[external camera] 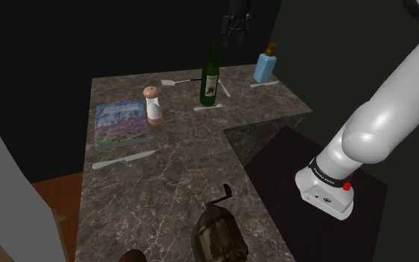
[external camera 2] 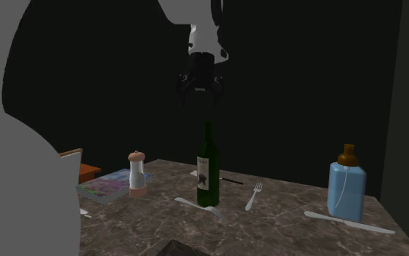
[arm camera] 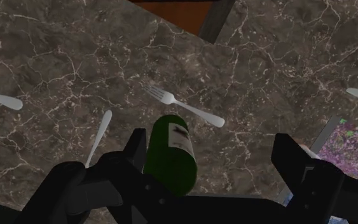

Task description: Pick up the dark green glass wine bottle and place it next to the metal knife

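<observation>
Gripper (external camera 2: pixel 200 97) is hanging open above the dark green wine bottle (external camera 2: pixel 207 174), which is standing ungrasped on the counter (external camera 2: pixel 282 225); pickup and placing beside the knife (external camera: pixel 124 158) are remaining.

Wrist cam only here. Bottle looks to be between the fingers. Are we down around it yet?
Observer: No. In the second exterior view the gripper hangs open above the wine bottle, with a gap over its top.
Operator: Bottle upright?
Observer: Yes, the shoulder view shows it upright on the counter.
Operator: Where's the knife?
Observer: In the shoulder view the knife lies flat just off the book's near edge, well apart from the bottle.
</observation>
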`<state>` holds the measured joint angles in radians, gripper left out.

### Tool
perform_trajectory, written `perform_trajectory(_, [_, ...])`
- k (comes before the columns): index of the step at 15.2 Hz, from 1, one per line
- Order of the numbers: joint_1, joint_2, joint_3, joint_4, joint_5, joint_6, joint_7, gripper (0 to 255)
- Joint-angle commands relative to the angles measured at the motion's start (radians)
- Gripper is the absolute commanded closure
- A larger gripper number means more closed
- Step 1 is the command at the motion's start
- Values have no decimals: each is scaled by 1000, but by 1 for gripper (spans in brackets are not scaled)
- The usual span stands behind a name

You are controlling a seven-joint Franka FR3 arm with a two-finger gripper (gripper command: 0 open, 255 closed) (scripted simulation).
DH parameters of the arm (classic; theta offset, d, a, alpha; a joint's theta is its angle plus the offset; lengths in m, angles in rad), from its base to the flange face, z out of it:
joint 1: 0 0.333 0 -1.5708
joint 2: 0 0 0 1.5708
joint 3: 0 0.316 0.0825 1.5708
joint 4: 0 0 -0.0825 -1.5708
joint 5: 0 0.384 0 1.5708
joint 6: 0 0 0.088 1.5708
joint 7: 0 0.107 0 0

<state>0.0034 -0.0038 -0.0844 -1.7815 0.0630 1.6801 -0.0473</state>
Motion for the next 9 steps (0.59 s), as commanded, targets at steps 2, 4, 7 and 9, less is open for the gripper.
perform_trajectory(2, [-9, 129, -8, 138, 5, -13, 3, 0])
perform_trajectory(4, [-14, 215, -12, 238, 10, -28, 7, 0])
perform_trajectory(7, [-26, 355, -16, 412, 19, -65, 15, 0])
perform_trajectory(9, [-36, 459, -18, 552, 25, -103, 22, 0])
